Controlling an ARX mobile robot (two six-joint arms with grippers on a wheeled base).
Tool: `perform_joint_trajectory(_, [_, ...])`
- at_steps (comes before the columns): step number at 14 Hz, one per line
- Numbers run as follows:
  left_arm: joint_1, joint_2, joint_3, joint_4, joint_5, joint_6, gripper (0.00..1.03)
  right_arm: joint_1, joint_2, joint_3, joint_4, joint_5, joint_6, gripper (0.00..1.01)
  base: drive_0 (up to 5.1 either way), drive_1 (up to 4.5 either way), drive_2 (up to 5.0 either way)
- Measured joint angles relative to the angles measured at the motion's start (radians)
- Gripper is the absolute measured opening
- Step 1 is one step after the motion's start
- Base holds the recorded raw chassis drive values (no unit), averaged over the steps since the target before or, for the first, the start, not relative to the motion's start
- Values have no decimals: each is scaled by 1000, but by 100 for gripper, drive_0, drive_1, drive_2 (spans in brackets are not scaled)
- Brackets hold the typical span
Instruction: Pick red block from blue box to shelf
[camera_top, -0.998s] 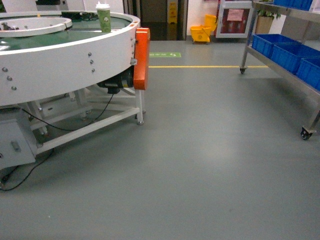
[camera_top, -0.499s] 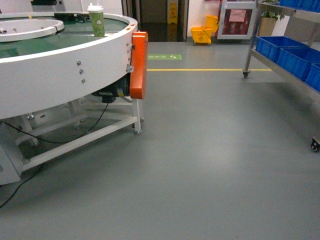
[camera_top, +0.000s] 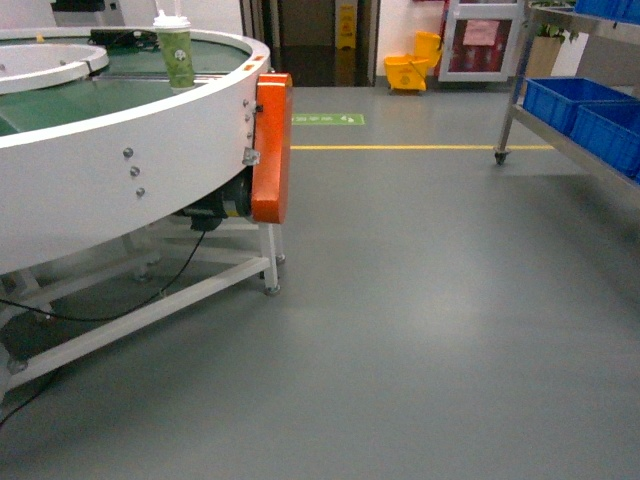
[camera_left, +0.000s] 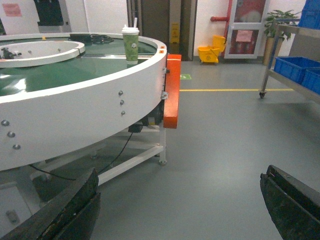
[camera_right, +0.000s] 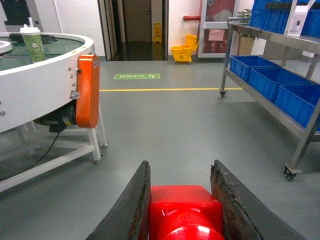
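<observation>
Right now the right gripper (camera_right: 182, 200) has its jaws clamped on the red block (camera_right: 184, 212), while the left gripper (camera_left: 180, 210) hangs spread wide and empty; the shelf (camera_right: 280, 55) stands right.

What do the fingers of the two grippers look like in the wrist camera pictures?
The left gripper has broad, dark, almost black fingers with a rough, worn surface. The right gripper has similar dark fingers, brownish and scuffed along the inner edges. No cables or markings show.
</observation>
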Motion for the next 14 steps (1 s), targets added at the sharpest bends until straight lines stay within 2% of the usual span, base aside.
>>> perform_joint_trajectory(11, [2,0,0,2,-2,0,98,0,0,0,7,0,0,29,-17,415,-449])
perform_joint_trajectory(14, [0,0,0,0,1,0,98,0,0,0,-1,0,0,29,-142,-142,-142])
